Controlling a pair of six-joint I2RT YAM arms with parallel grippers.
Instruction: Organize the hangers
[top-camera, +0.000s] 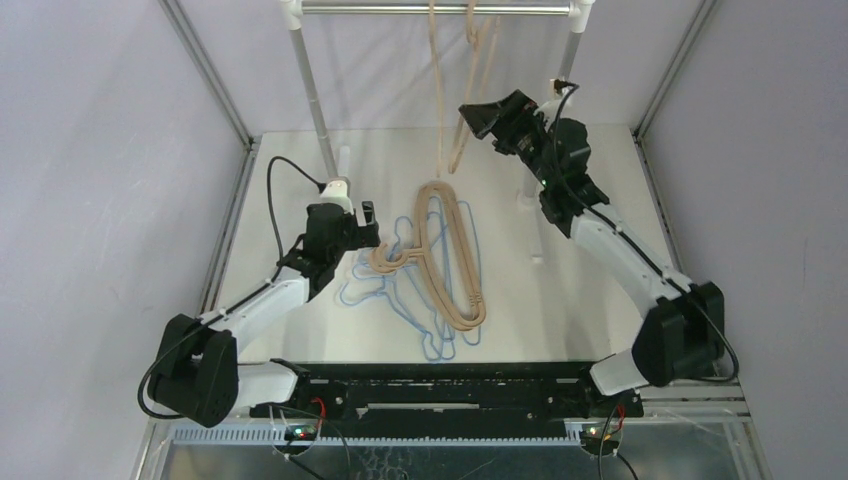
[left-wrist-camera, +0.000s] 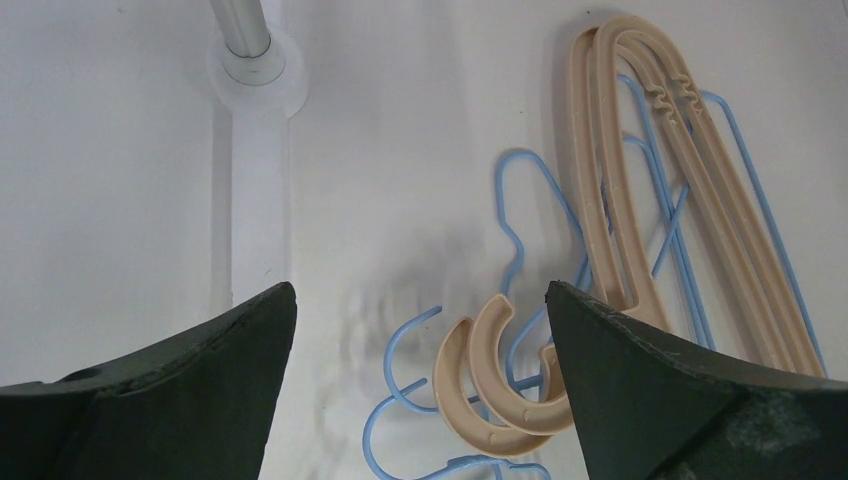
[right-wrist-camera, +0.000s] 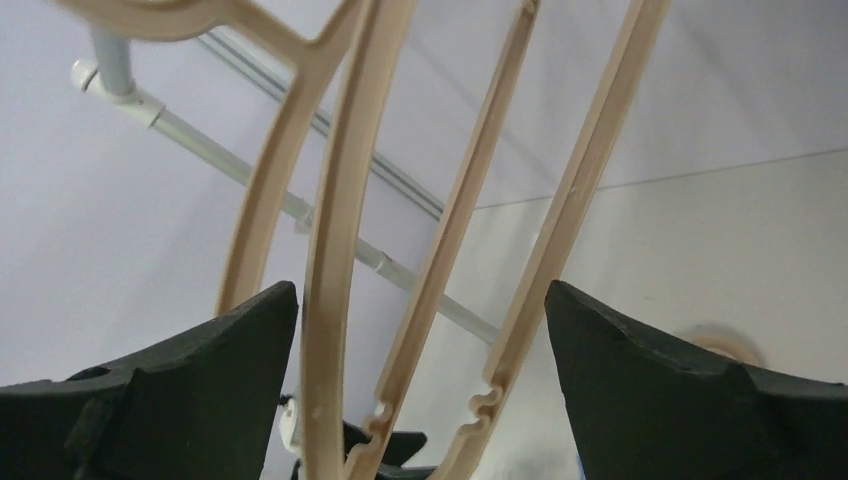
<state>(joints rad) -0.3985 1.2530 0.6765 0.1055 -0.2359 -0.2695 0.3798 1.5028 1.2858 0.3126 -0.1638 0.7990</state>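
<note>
A white table (top-camera: 560, 300) is seen from above, and a silver rail (top-camera: 440, 8) is carried on two posts across its far edge. From the rail two tan hangers (top-camera: 462, 100) are hung by their hooks, close together and reaching down toward the table; that share of the work may be judged done. A flat pair (top-camera: 452, 255) of the same tan kind is laid one on the other at the middle of the table, with the hooks turned toward the left arm. Under and around it a tangle of blue hangers (top-camera: 400, 300) is spread, and their number cannot be counted through the overlap. None of these is on the rail, so the larger share of the task is judged to be left: the flat pair to be lifted and hung, then the blue ones to be sorted out. The right gripper (top-camera: 478, 116) is raised beside the hung hangers; in its wrist view the jaws are spread wide, the tan bars pass between them, and nothing is clamped. The left gripper (top-camera: 366, 222) is held low over the table, just beside the hooks (left-wrist-camera: 455, 390) of the flat pair, with the jaws likewise wide and nothing grasped.
</note>
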